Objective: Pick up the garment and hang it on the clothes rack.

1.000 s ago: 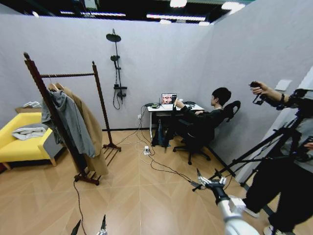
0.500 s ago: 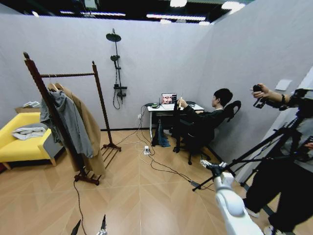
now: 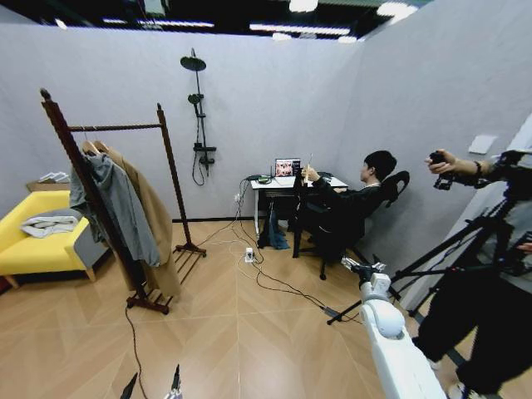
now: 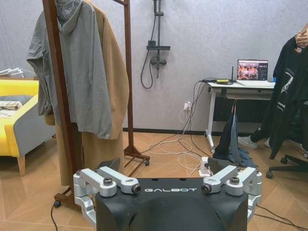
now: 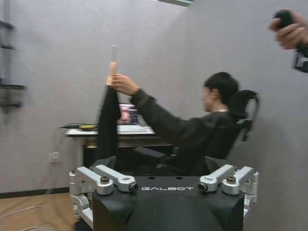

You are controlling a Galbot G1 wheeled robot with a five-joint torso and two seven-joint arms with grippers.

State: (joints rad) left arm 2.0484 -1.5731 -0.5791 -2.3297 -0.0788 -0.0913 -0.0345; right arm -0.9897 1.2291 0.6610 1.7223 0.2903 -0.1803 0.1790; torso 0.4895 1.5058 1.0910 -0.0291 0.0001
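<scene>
Its jaws spread wide and empty, the right gripper [image 3: 363, 267] had risen and swung toward a seated person's hand [image 5: 122, 84], which held up the black T-shirt on its light wooden hanger [image 5: 109, 115] well beyond it, presumably for handover. The left gripper [image 3: 154, 384], jaws also wide, hung low, facing the dark reddish-brown wooden clothes rack [image 3: 170, 179].

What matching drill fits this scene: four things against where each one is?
1. garment
2. grey hooded jacket
3. laptop
4. right gripper

a. on the white desk
b. hanging on the clothes rack
c. held up by the seated person's hand
d. raised toward the seated person

Pairs: 1-c, 2-b, 3-a, 4-d
</scene>
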